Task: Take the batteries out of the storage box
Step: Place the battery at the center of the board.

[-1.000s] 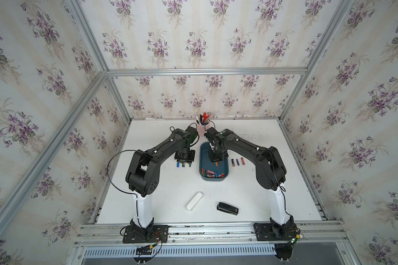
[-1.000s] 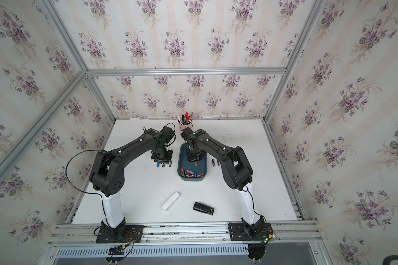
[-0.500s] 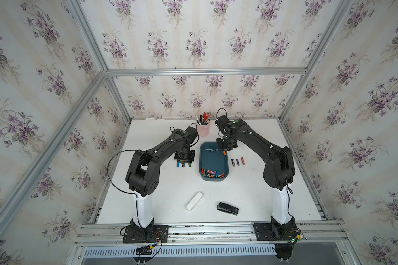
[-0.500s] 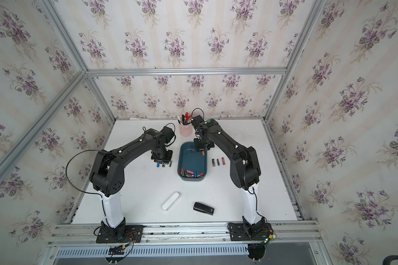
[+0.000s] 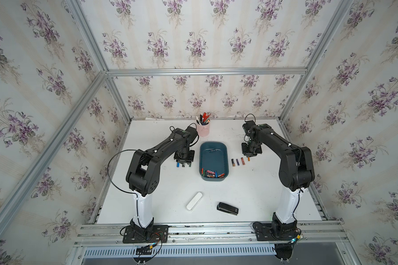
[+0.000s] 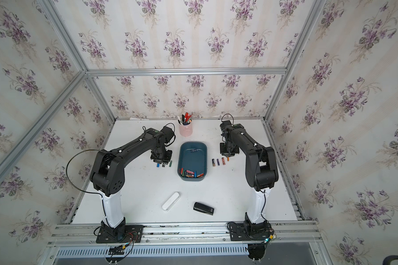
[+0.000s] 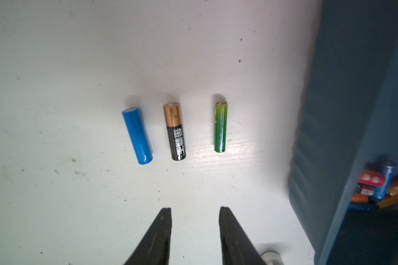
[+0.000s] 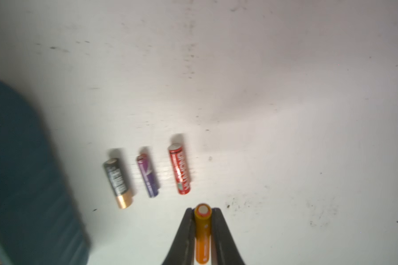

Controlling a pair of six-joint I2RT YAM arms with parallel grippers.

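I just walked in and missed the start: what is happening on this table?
Two robot arms are emptying the teal storage box onto the table. The right gripper is shut on an orange battery, next to three batteries laid in a row. The left gripper is open and empty near three others. A pile of batteries remains in the box.

You cannot count the batteries (image 5: 211, 173) heaped at the near end of the storage box (image 5: 213, 158) in both top views; they are too small and overlap. Right of the box, from above, the right gripper (image 5: 248, 156) covers most of the orange battery (image 8: 202, 236) it clamps. In the right wrist view, the box and the three loose batteries (image 8: 147, 176) beside it are smeared, their print unreadable.
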